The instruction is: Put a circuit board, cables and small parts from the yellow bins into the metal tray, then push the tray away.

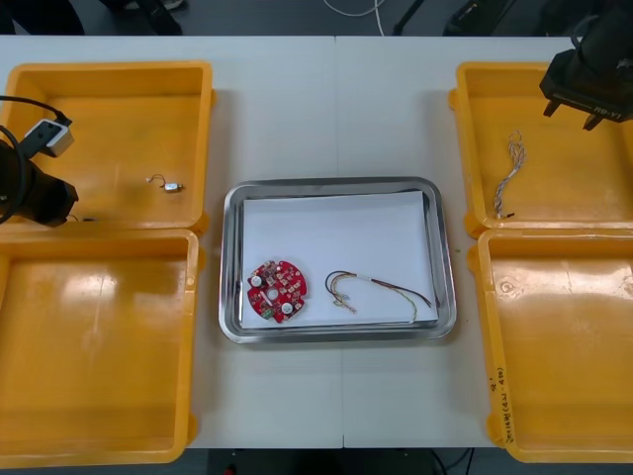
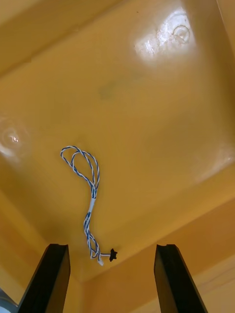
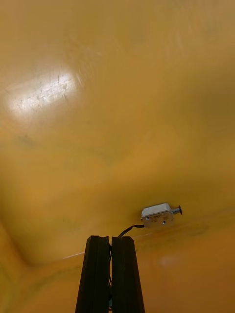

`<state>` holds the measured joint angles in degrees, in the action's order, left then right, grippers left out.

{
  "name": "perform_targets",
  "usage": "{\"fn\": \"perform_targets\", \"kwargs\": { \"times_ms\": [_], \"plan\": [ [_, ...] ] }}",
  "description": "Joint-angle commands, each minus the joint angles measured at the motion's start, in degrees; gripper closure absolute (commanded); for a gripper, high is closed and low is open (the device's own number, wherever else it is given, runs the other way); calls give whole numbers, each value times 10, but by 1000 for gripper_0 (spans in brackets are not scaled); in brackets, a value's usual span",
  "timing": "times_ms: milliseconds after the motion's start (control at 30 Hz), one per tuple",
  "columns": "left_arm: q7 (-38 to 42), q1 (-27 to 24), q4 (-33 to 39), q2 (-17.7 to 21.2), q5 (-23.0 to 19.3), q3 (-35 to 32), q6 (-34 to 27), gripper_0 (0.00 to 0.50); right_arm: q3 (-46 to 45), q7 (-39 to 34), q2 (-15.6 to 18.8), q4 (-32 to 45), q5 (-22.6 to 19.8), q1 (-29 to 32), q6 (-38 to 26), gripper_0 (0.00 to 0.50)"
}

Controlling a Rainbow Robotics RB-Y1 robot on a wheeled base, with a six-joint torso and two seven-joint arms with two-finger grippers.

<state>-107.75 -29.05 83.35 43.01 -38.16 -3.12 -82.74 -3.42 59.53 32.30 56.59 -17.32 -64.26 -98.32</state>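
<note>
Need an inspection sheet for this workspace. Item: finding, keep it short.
Surface: light table with four yellow bins; metal tray between them, white inside.
Job's things: red circuit board in the tray; small metal part in the left far bin.
Clutter: nothing seen.
Grippers: left gripper shut on a thin black wire, over the left far bin near the small metal part; right gripper open, above the right far bin.
Cables: red and yellow cable in the tray beside the board; twisted blue and white cable in the right far bin.
Surroundings: dark floor beyond the table's far edge.
</note>
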Motion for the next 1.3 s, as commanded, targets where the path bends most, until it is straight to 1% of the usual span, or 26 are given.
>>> {"fn": "perform_targets", "kwargs": {
  "times_ms": [33, 200, 467, 633, 767, 833, 1033, 1167, 1300],
  "plan": [
    [-55, -36, 10, 28, -9, -22, 8, 500, -16, -57, -13, -21, 4, -34, 21, 0],
    [-55, -46, 10, 27, -11, -21, 24, 500, -16, -71, -22, -47, 0, -34, 44, 0],
    [-51, -67, 1, 20, -2, -8, 34, 500, -16, -70, -27, -54, -2, -33, 53, 0],
    [-53, -92, -36, 7, -5, -4, 52, 500, -16, -71, -27, -68, -7, -33, 67, 0],
    [-55, -109, -63, -4, 2, 1, 68, 500, -18, -71, -27, -68, -8, -32, 73, 0],
    [-55, -117, -77, -12, 5, 5, 82, 500, -23, -71, -27, -68, -10, -32, 74, 0],
    [-55, -138, -106, -20, 9, 16, 106, 500, -48, -64, -27, -68, -15, -28, 81, 0],
    [-57, -154, -123, -28, 12, 17, 111, 500, -50, -60, -27, -68, -20, -17, 84, 0],
    [-59, -154, -124, -28, 13, 17, 111, 500, -52, -60, -29, -69, -25, -7, 92, 0]
  ]
}}
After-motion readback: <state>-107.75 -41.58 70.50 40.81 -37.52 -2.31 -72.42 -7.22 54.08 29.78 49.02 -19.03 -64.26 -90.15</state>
